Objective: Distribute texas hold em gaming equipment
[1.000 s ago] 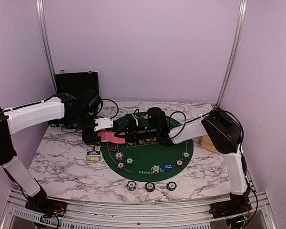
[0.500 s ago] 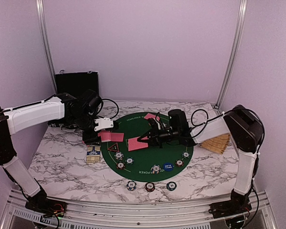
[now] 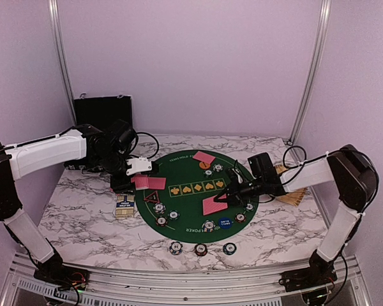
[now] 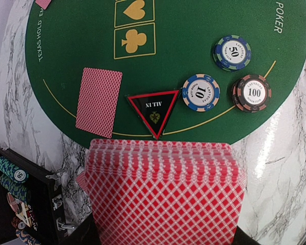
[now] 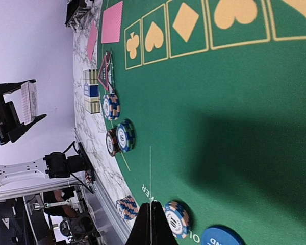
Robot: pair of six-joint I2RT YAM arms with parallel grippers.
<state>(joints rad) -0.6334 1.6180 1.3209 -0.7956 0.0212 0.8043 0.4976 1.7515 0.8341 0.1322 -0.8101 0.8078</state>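
Right pincer [image 3: 227, 195] pinched single red-backed playing card [image 3: 214, 206], left pincer [image 4: 163, 235] clamped fanned red-backed deck [image 4: 166, 194]; we feared edge-grip slip.

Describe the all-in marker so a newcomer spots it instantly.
Find the round green mat. At its left edge, between a face-down red card and a blue 10 chip, lies the triangle: the only three-cornered piece, black with a red rim.

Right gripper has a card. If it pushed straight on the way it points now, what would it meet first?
Probably bare green mat: the right gripper, jaws shut on the card, seems tilted slightly down. If it clears that, the blue-green chip near the mat's edge comes next; depth is unclear.
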